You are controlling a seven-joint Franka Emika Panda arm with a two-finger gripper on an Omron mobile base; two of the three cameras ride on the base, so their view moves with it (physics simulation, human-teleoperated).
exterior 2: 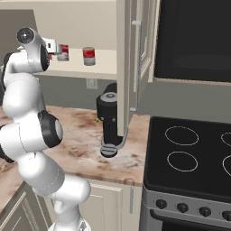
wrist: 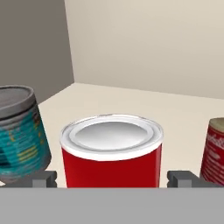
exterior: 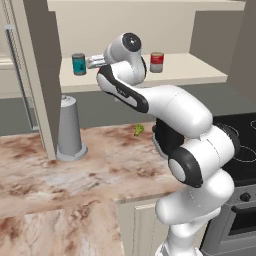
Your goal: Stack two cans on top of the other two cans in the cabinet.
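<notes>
The bright red can with a pale rim (wrist: 111, 151) sits low centre in the hand view on the cream cabinet shelf (wrist: 144, 105), between the spread, empty gripper (wrist: 113, 178) tips. The teal can (wrist: 19, 131) stands just left; a skewed closing could knock it over.

In the hand view the all-red can (wrist: 111, 151) loses its base to the bottom band, the teal can (wrist: 19, 131) is cut by the left edge, and a red-labelled can (wrist: 214, 151) by the right. From the left base view the arm's white link (exterior: 122, 62) hides the shelf's middle, and the small green thing (exterior: 138, 129) on the worktop is too small to identify.
</notes>
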